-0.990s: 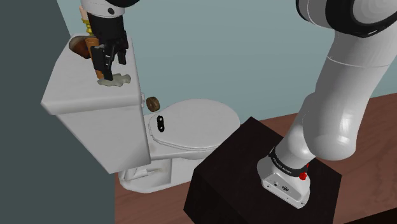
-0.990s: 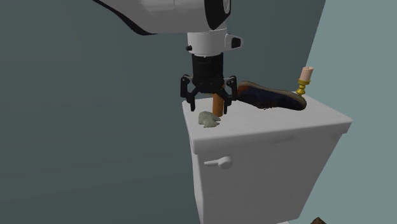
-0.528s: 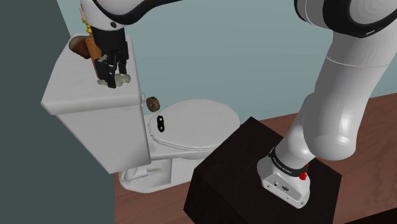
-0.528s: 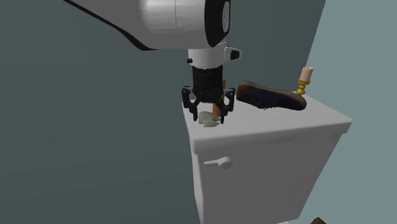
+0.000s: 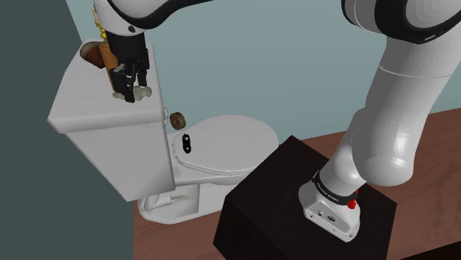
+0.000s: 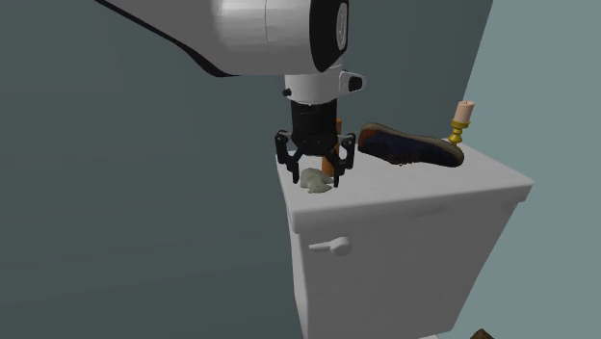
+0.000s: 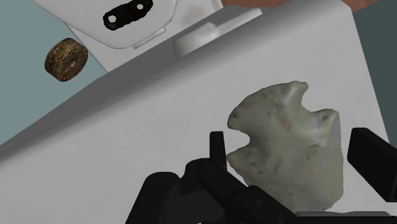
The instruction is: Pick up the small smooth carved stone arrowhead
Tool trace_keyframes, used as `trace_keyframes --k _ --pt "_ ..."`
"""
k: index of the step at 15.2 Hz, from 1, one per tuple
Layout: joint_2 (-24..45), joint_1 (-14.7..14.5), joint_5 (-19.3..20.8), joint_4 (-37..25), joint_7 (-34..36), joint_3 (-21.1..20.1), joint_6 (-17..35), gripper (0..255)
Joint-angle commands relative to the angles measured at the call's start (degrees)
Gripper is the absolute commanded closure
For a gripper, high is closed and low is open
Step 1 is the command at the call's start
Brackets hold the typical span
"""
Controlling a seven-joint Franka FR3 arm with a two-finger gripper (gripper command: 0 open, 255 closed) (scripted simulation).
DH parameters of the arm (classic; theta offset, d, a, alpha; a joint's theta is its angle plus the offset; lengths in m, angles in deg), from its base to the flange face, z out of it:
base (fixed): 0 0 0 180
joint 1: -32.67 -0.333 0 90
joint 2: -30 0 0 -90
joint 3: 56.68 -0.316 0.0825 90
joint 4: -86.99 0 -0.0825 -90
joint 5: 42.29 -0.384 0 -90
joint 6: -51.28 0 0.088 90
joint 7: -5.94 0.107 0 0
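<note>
**A:** Where is the arrowhead at this moment?

**B:** The pale grey-green arrowhead (image 7: pixel 289 149) lies flat on the white lid of the toilet tank (image 6: pixel 414 188). It is near the end of the lid that is above the flush handle (image 6: pixel 330 247).

**A:** And the gripper?

**B:** The gripper (image 6: pixel 314 173) is low over the stone and points straight down at the lid. Its two black fingers (image 7: pixel 218 147) stand apart, one on each side of the arrowhead. In the wrist view a thin gap shows between the stone and each finger, so nothing is clasped. The stone rests on the lid.

**A:** What else is on the tank?

**B:** Just behind the gripper stands an orange-brown cylinder (image 6: pixel 329 165), partly hidden by the fingers. Further along lies a dark blue shoe (image 6: pixel 409 146) with a brown sole. Beside the shoe's end there is a candle (image 6: pixel 460 123) in a golden holder.

**A:** And lower down?

**B:** A small brown disc (image 5: pixel 176 120) shows near the tank's side, by the back of the closed toilet seat (image 5: pixel 229 140). The arm's black stand (image 5: pixel 281 192) is on a wooden floor.
</note>
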Motion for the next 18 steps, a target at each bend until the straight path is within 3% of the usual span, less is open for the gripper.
trace_keyframes --k 1,18 --pt "0.0 0.0 0.0 0.0 0.0 0.0 0.0 255" --pt "-0.1 -0.5 -0.3 -11.5 -0.7 -0.3 -11.6 255"
